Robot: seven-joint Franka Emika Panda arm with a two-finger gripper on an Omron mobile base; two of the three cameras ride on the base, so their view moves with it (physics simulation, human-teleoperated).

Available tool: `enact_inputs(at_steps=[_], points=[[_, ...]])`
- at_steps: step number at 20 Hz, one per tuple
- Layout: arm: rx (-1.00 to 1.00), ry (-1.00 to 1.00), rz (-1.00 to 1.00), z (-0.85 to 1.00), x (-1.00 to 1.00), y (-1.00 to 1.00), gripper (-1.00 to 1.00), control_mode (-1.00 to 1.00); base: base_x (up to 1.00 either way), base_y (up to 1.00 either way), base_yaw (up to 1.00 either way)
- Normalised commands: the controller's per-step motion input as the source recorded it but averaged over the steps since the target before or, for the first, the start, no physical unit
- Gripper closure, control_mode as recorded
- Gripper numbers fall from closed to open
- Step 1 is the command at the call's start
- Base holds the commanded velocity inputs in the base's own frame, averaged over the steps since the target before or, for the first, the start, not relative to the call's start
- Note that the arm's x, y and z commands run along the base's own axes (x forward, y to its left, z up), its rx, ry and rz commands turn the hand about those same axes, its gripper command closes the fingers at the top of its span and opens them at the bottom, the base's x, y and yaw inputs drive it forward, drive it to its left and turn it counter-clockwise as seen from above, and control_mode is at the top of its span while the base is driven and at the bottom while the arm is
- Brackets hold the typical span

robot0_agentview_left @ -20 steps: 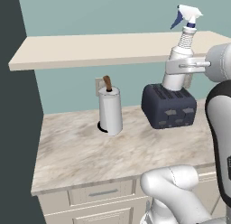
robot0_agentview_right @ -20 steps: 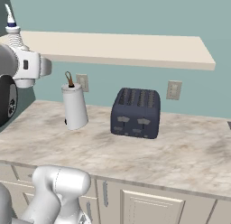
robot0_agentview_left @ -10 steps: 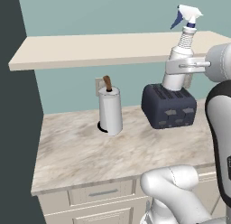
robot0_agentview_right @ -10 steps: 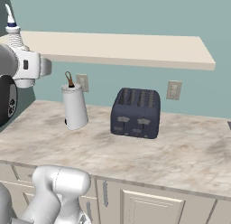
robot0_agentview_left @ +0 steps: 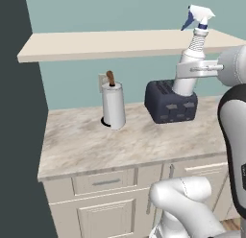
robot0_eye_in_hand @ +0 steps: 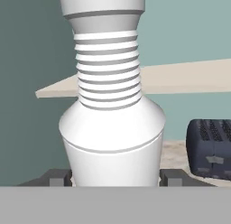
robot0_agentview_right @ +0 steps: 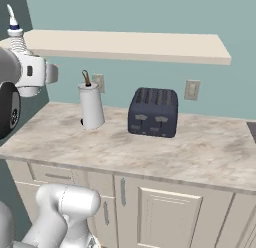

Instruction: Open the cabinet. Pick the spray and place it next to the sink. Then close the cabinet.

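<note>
spray [robot0_agentview_left: 193,52] in tool [robot0_agentview_left: 188,73] — well in front of toaster [robot0_agentview_left: 171,101] | paper-towel roll [robot0_agentview_left: 114,106] left

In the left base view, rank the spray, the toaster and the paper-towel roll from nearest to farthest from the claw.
1. The spray: clamped in the claw, upright, in front of the counter.
2. The toaster: below and well behind the claw, on the counter.
3. The paper-towel roll: farthest, well left of the toaster on the counter.

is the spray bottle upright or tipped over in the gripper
Upright. The spray stands vertical in the gripper, trigger head on top; the hand view shows its ribbed neck rising straight between the fingers.
</note>
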Motion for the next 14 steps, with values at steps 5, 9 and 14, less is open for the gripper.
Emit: enact_inputs(at_steps=[5, 9, 14], points=[[0.0, 0.0, 0.0, 0.0, 0.0, 0.0, 1.0, 1.0, -0.67, -0.14, -0.02], [0.0, 0.0, 0.0, 0.0, 0.0, 0.0, 1.0, 1.0, -0.12, -0.83, -0.15], [0.0, 0.0, 0.0, 0.0, 0.0, 0.0, 1.0, 1.0, 0.0, -1.0, -0.15]])
